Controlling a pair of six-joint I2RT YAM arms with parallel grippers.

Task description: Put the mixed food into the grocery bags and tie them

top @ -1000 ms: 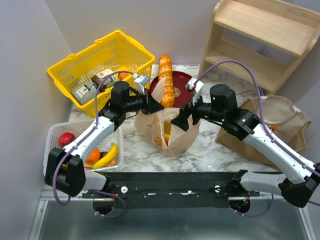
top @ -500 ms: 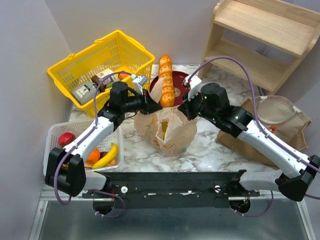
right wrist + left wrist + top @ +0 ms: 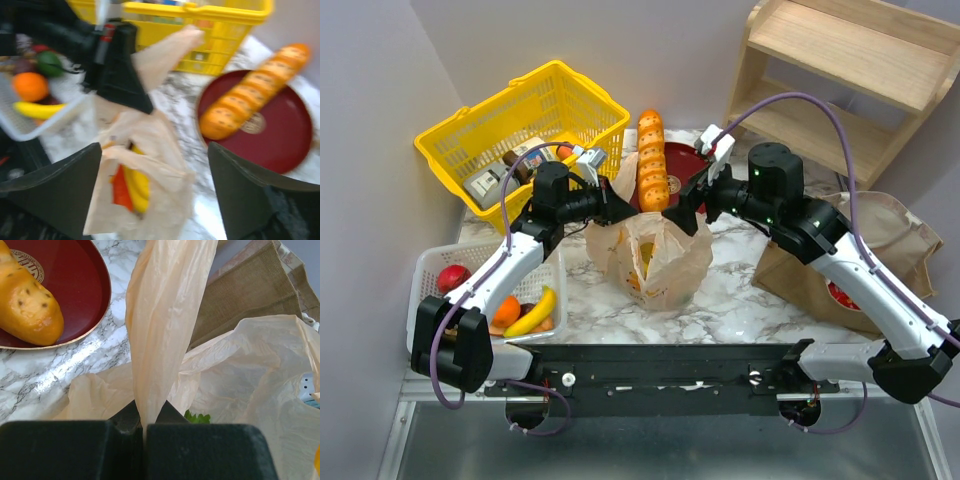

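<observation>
The tan plastic grocery bag (image 3: 658, 258) stands mid-table with yellow and red food (image 3: 127, 185) showing through its mouth. My left gripper (image 3: 618, 207) (image 3: 147, 416) is shut on the bag's left handle strip (image 3: 160, 335), which it holds stretched upward. My right gripper (image 3: 692, 203) (image 3: 157, 172) hovers open above the bag's right side, with nothing between its fingers (image 3: 60, 187). The brown burlap grocery bag (image 3: 880, 250) (image 3: 240, 305) lies flat at the right. A banana (image 3: 532, 312), an orange (image 3: 507, 310) and a red fruit (image 3: 450, 277) lie in the white tray.
The white mesh tray (image 3: 428, 262) is at the near left and the yellow basket (image 3: 520, 115) with boxed goods behind it. A long loaf (image 3: 651, 170) rests on a red plate (image 3: 685, 160) just behind the bag. A wooden shelf (image 3: 840, 80) stands at the back right.
The right gripper closed in at the bag's top half a second ago, then opened again and drew back up. The left gripper shifted slightly left, still gripping the handle.
</observation>
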